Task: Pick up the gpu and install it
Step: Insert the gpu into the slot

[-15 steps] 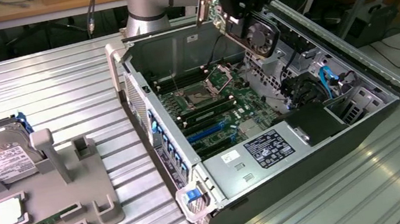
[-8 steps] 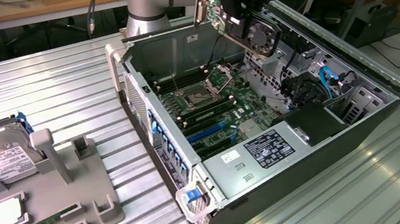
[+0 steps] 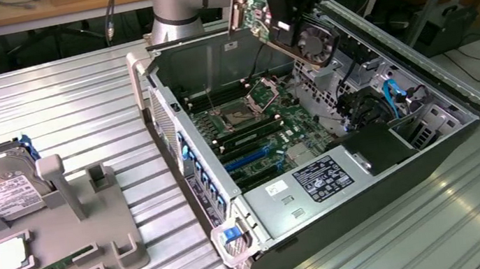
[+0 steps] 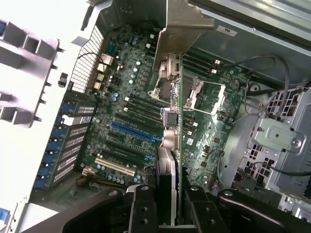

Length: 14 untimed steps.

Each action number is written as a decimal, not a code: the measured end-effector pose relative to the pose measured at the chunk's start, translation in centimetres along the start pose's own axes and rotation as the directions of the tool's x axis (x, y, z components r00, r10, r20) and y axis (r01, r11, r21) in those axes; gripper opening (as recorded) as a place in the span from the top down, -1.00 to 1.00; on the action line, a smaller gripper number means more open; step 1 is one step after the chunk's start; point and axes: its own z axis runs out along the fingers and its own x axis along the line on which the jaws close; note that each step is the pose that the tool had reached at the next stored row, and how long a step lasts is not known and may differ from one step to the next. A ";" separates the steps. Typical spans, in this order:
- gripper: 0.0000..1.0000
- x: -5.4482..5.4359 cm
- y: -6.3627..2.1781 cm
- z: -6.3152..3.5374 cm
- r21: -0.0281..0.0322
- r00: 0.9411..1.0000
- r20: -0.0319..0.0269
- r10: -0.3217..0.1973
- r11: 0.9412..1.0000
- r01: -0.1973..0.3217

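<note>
One gpu hangs clenched edge-on in the end effector above the motherboard; we judge any tilt could scrape components or jam it.

gpu, thin green circuit card, silver end bracket, black heatsink on one face, gripped and held on edge in the air, above the motherboard of the open case, clear of the slots
</note>
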 end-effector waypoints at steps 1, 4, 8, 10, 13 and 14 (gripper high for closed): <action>0.45 0.0 0.00 0.00 0.000 1.000 -0.001 -0.014 1.000 0.014; 0.45 0.0 0.00 0.00 -0.001 0.999 -0.002 -0.052 0.999 0.052; 0.45 0.0 -0.04 0.00 -0.002 0.996 -0.004 -0.093 0.996 0.092; 0.45 0.0 -0.06 0.00 -0.003 0.993 -0.004 -0.114 0.993 0.114; 0.45 0.0 -0.09 -0.01 -0.004 0.990 -0.005 -0.143 0.990 0.143; 0.45 0.0 -0.10 -0.01 -0.004 0.988 -0.006 -0.156 0.988 0.156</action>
